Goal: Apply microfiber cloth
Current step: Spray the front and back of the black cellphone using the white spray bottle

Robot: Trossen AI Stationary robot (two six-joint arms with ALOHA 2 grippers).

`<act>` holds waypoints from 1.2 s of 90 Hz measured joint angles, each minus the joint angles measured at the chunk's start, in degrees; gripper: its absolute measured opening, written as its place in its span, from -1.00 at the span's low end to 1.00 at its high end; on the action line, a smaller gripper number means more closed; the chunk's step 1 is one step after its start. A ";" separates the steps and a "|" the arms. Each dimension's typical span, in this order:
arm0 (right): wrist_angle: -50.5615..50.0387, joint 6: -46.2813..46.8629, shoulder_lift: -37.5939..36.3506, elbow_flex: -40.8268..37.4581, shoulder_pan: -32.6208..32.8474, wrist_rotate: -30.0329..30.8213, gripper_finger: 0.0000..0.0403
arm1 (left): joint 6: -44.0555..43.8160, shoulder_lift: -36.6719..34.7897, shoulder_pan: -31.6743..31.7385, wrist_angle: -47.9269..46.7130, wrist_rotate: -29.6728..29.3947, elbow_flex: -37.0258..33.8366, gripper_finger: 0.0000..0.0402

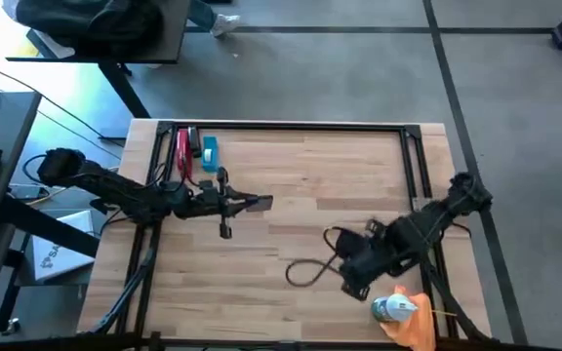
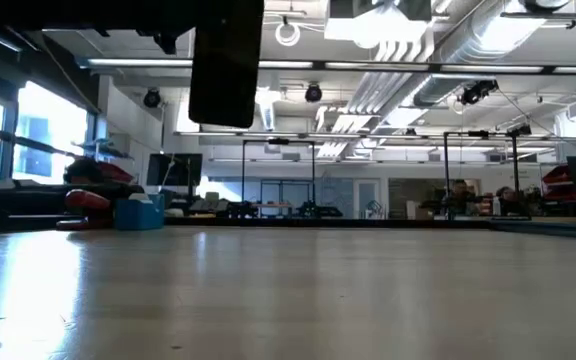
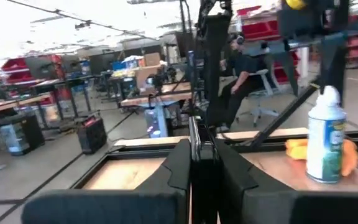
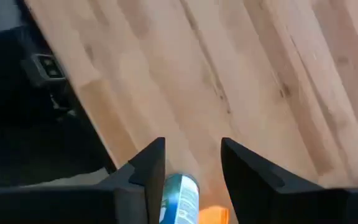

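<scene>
Around my table (image 1: 301, 185) of pale wood planks lay a grey floor (image 1: 359, 68) crossed by dark lines. Beyond it I saw a big workshop with bright windows (image 2: 28, 130), ceiling ducts (image 2: 448, 50), workbenches (image 3: 17, 106) and red bins (image 3: 23, 64).

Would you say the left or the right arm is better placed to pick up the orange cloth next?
Right: its open gripper hovers near the microfiber cloth beside the spray bottle. The left gripper holds a phone farther away.
</scene>
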 joint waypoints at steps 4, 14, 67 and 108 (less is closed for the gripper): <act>-0.01 -0.95 0.76 -0.06 1.55 -0.35 -0.42 | -0.34 0.03 -0.26 -0.06 -0.40 -0.02 -0.92; -0.03 1.78 1.10 -0.18 5.46 -3.02 -0.45 | -1.01 -0.19 -0.54 0.64 -0.90 0.05 -0.92; -0.17 -1.53 -3.45 -0.12 18.44 -3.50 -0.46 | 2.94 -0.20 0.42 5.01 -1.08 0.09 -0.92; -0.10 6.61 -3.12 -7.65 21.03 -10.94 -0.46 | 1.54 -0.20 0.96 4.85 -0.70 0.09 -0.92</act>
